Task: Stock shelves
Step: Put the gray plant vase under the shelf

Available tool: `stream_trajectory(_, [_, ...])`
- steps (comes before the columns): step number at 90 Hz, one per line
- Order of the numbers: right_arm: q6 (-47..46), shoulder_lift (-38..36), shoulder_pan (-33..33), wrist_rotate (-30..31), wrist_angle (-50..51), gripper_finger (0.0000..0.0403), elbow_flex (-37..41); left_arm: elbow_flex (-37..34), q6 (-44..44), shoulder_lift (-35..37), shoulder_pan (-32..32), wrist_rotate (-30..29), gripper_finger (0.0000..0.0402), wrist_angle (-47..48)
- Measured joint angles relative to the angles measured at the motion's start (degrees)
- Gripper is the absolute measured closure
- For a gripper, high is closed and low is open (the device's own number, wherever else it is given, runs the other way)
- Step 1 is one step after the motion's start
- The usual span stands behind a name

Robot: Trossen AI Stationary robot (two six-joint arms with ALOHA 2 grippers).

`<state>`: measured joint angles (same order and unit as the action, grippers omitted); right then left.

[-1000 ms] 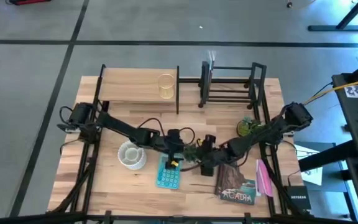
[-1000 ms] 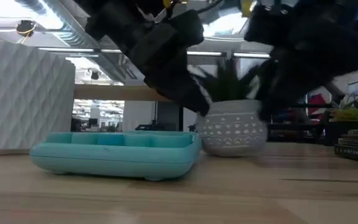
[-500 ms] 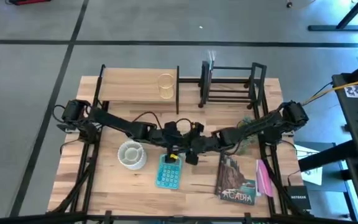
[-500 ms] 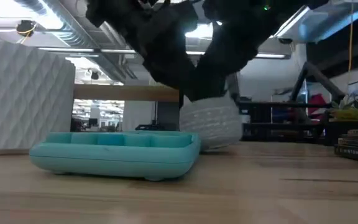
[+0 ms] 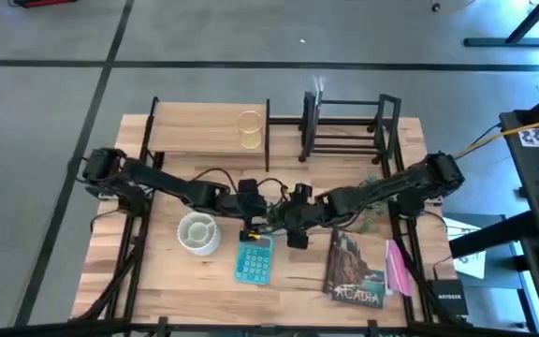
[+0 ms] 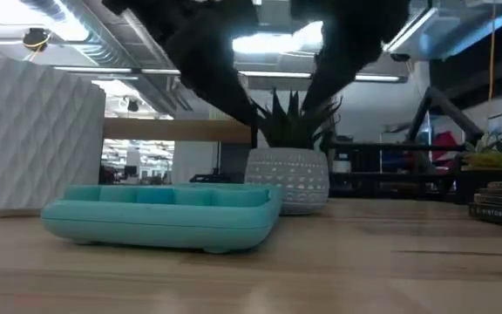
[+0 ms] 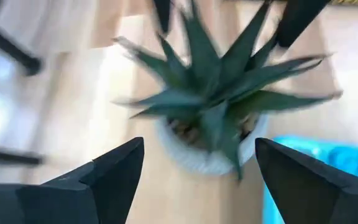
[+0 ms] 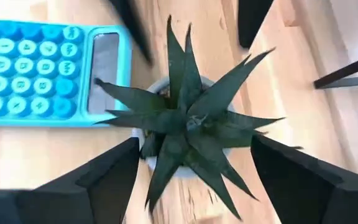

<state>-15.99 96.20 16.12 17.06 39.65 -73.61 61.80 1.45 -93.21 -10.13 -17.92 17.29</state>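
This is a big office or work hall. The low view looks past the wooden table into a long room with bright strip lights and bare pipes on the ceiling. There are desks far back. From above, the floor is plain grey with dark lines.

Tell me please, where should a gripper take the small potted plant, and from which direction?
Grip the potted plant by its round white pot, probably low on the wall, with one finger on each side. Come from above, fingers straddling the pot. The spiky leaves spread wider than the rim, so a wide opening helps. The teal calculator lies close beside the pot, so keep the fingers off that side.
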Motion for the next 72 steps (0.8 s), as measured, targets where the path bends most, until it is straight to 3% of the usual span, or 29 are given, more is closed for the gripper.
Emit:
stream_trajectory(13, [-0.52,-0.15,2.1,0.39,10.28,0.0109,-2.57,-0.59,-0.02,0.32,-0.04,0.96,0.0107,4.65])
stream_trajectory(27, [-4.6,-0.09,2.55,-0.83,11.65,0.0109,4.0,-4.91,-0.2,-2.16,-0.02,1.16,0.0107,1.2])
stream_trajectory(50, [-4.98,0.04,-0.4,-4.24,-17.31,0.0109,19.94,-8.98,-0.39,-5.52,0.28,2.89,0.0107,-15.02])
stream_trajectory(72, [-1.31,3.37,-4.53,-5.07,-28.84,0.0109,20.59,-8.98,0.28,-7.8,3.0,6.6,0.0107,-18.17])
